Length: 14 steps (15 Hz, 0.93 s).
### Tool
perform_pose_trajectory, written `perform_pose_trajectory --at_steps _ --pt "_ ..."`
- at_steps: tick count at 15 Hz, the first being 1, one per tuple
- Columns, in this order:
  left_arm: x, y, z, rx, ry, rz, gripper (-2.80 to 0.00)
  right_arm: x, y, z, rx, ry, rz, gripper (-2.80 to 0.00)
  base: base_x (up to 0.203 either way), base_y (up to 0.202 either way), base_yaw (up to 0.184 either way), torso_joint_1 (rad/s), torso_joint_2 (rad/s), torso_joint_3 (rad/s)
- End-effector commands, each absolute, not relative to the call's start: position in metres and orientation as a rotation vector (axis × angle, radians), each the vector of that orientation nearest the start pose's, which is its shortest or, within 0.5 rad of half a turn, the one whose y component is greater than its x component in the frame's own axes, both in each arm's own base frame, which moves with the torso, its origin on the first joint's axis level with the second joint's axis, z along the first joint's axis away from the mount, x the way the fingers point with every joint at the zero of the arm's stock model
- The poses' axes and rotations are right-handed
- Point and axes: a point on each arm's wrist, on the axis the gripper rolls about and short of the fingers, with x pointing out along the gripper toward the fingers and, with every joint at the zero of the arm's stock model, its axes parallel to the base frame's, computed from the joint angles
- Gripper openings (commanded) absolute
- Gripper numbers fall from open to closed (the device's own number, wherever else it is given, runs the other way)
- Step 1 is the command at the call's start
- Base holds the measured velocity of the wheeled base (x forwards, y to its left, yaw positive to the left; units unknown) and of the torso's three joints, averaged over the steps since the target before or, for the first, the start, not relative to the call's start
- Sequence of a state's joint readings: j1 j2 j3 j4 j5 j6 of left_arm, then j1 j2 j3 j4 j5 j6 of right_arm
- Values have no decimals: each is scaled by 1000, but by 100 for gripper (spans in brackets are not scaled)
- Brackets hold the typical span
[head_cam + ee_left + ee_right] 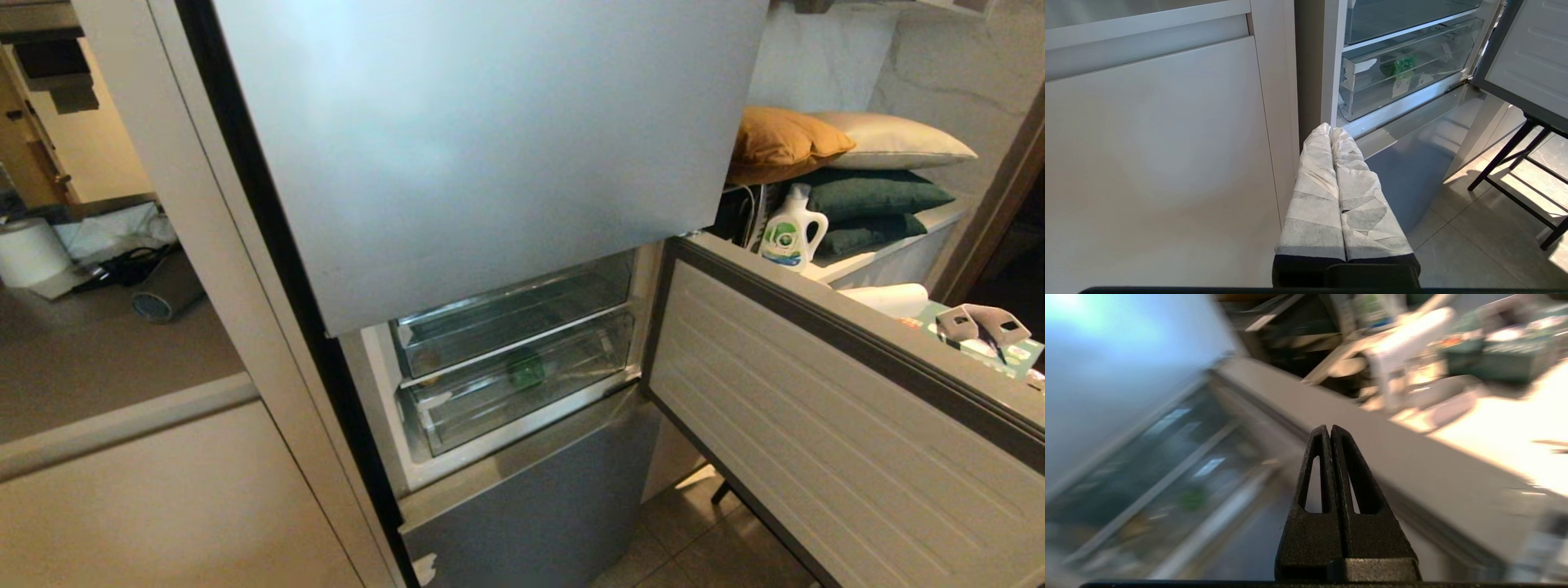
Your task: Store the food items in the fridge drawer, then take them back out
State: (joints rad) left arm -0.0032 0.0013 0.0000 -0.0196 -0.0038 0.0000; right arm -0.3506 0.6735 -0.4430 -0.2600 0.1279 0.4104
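Note:
The fridge drawer is a clear bin inside the open fridge, under a second clear bin, and it is pushed in. The dark-green bell pepper lies in it, also seen through the drawer front in the left wrist view and as a green blur in the right wrist view. No potato shows clearly. My left gripper, wrapped in white cloth, is shut and empty, low beside the beige cabinet. My right gripper is shut and empty, in front of the fridge opening by the swung-out door. Neither arm shows in the head view.
The fridge's middle door stands swung open to the right. The tall upper door and lower silver panel are closed. A beige cabinet stands to the left. A detergent bottle and cushions sit behind the door. A black-legged stand is on the floor.

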Motion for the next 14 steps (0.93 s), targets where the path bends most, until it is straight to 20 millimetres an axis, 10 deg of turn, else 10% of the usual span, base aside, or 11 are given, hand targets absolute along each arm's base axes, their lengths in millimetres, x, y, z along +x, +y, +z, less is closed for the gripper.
perform_pose_trajectory --at_steps 1,14 --pt "-22 0 75 0 -9 -8 -280 50 -16 223 374 -82 -239 -280 0 0 0 0 0 0" --pt "-22 0 75 -1 -7 -6 -280 56 -18 203 351 6 -248 -280 -23 0 0 1 1 1"
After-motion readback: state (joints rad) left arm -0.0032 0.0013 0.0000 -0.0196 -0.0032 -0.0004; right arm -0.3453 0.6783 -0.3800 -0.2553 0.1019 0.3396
